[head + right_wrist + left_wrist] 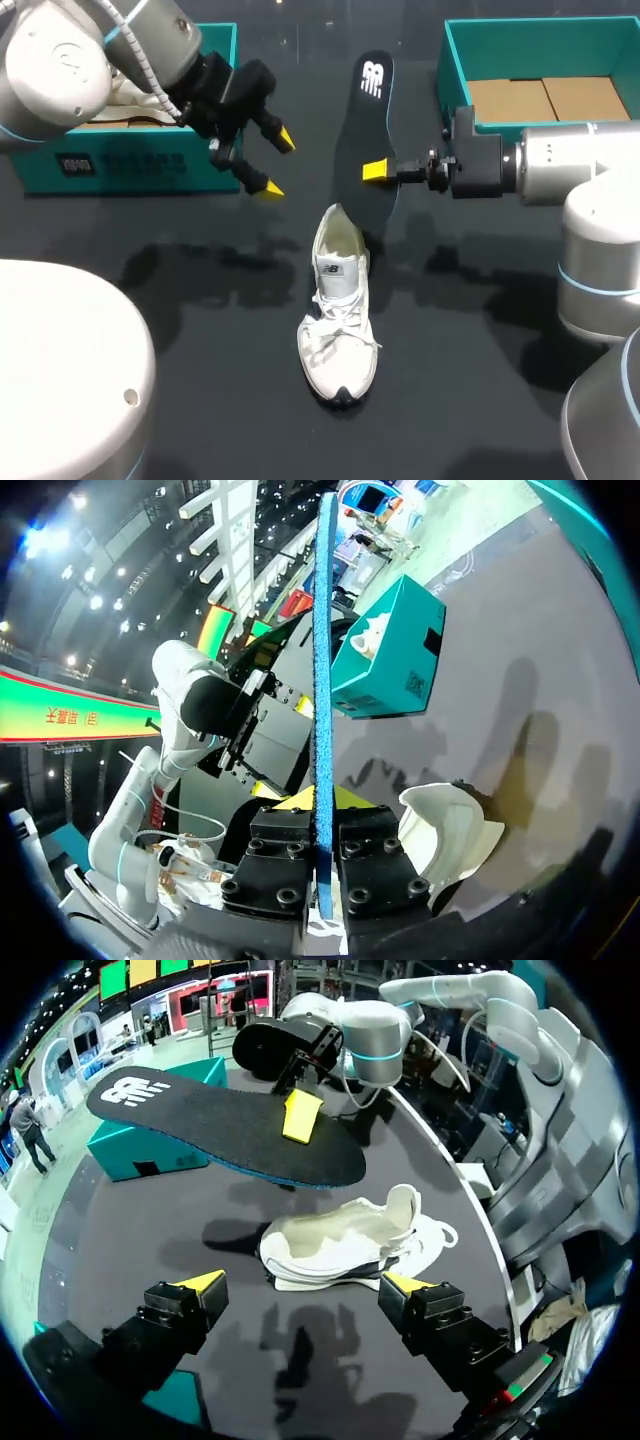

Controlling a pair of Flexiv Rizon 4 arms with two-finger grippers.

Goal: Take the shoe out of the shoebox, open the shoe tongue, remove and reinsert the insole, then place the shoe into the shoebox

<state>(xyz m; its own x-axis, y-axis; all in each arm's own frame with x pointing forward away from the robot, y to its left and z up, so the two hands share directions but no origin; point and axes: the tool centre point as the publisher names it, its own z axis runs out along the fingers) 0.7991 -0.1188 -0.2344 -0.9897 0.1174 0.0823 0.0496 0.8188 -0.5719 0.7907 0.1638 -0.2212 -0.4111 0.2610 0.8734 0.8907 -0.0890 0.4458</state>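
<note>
Right gripper (pixel 378 172) clamped on insole (pixel 368 120), held just above shoe (pixel 338 330) heel. Left gripper (pixel 275 162) fingers apart, empty, beyond shoe's heel.

Left arm (pixel 55 70): rounded silver-grey shell, thin blue ring, ribbed white cable across the wrist. Right arm (pixel 590 170): same shell, same blue ring. Left gripper (pixel 273 163) black, yellow-tipped. Right gripper (pixel 322 812): black blocks, round bolt heads.

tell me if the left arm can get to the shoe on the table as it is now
Probably yes. The left gripper hangs open beside the shoe, with only bare table between them. The insole, held up in the right gripper, hangs near the heel end, so the laces end looks freer.
</note>
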